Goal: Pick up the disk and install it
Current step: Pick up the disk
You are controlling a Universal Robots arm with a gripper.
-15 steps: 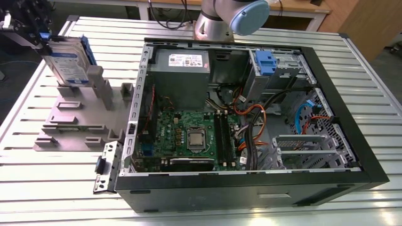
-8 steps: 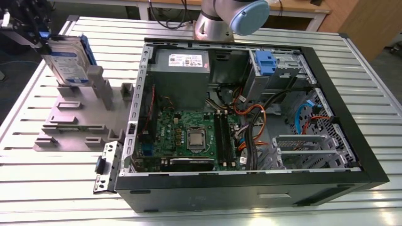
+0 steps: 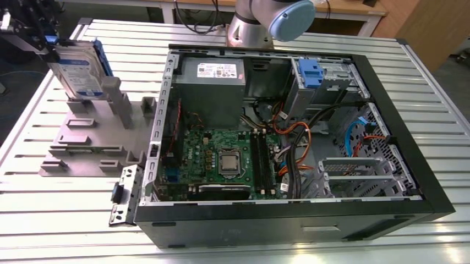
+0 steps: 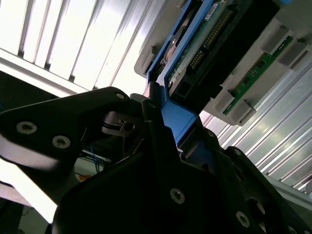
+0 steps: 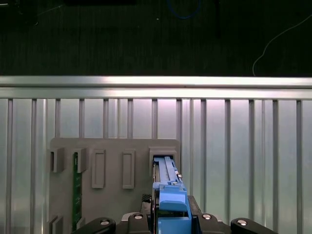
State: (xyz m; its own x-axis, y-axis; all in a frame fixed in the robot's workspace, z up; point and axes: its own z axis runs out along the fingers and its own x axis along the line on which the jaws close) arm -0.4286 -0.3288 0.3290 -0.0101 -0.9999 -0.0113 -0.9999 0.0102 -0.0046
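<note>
Disk upright in grey rack slot

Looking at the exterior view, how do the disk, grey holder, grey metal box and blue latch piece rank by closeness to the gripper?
1. The disk, clamped in the gripper, exterior view's left.
2. The grey holder, beneath the disk.
3. The grey metal box, near the middle.
4. The blue latch piece, farther right.

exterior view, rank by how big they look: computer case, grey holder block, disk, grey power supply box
1. computer case, by far the largest
2. grey holder block
3. grey power supply box
4. disk, looks only slightly smaller than the box; these two are close, so that order is unsure
</note>
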